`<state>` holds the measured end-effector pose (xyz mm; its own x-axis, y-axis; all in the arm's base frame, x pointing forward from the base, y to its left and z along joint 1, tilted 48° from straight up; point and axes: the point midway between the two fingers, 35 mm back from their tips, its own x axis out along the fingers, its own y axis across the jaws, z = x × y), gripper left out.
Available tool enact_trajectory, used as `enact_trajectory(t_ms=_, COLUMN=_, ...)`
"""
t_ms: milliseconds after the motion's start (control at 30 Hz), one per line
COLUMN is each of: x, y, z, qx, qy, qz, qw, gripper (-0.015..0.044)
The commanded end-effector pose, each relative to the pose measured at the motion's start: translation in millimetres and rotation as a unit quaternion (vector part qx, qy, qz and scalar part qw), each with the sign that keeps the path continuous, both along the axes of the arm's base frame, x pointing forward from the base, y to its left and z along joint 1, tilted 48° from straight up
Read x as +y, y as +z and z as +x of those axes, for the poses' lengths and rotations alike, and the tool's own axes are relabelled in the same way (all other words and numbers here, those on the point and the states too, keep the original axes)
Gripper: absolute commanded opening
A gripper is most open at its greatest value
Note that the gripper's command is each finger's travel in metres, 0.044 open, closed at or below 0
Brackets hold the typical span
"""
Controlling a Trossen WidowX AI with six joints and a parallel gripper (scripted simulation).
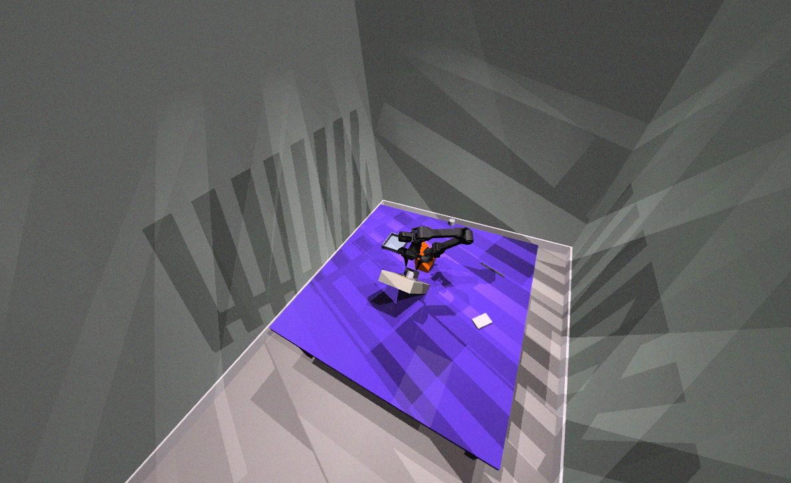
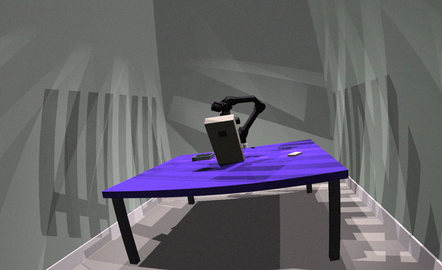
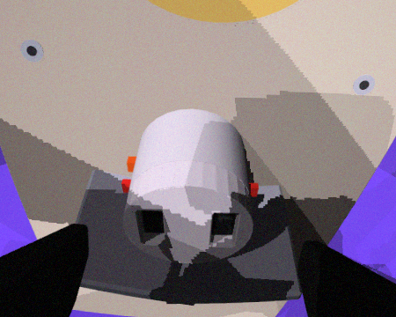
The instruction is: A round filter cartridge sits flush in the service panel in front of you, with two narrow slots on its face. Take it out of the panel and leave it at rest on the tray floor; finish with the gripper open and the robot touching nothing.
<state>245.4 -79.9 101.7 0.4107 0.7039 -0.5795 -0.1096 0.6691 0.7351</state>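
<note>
The beige service panel (image 3: 134, 65) (image 1: 400, 281) (image 2: 223, 141) leans on the purple table. The pale grey filter cartridge (image 3: 189, 165) is out of the socket. It lies on a grey tray (image 3: 105, 264) at the panel's foot, with its two-slotted face towards me and small red lugs at its sides. My gripper (image 3: 196, 249) (image 1: 410, 262) is open. Its black fingers stand wide apart to either side, clear of the cartridge. In the exterior view the panel hides the gripper.
A dark shallow tray (image 1: 393, 241) (image 2: 203, 156) lies left of the panel. A white flat block (image 1: 481, 320) (image 2: 294, 154) and a thin dark rod (image 1: 492, 270) (image 2: 288, 147) lie to the right. An orange block (image 1: 425, 259) sits under the arm.
</note>
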Motion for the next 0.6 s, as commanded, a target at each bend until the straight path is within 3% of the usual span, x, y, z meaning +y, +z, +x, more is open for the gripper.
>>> enact_trajectory(t_ms=0, x=4, y=-3, z=2, qx=0.002, qy=-0.002, qz=0.003, qw=1.0, gripper=0.0305)
enact_trajectory(t_ms=567, x=25, y=-18, z=13, qx=0.0, qy=-0.001, qz=0.004, qw=1.0, gripper=0.0305)
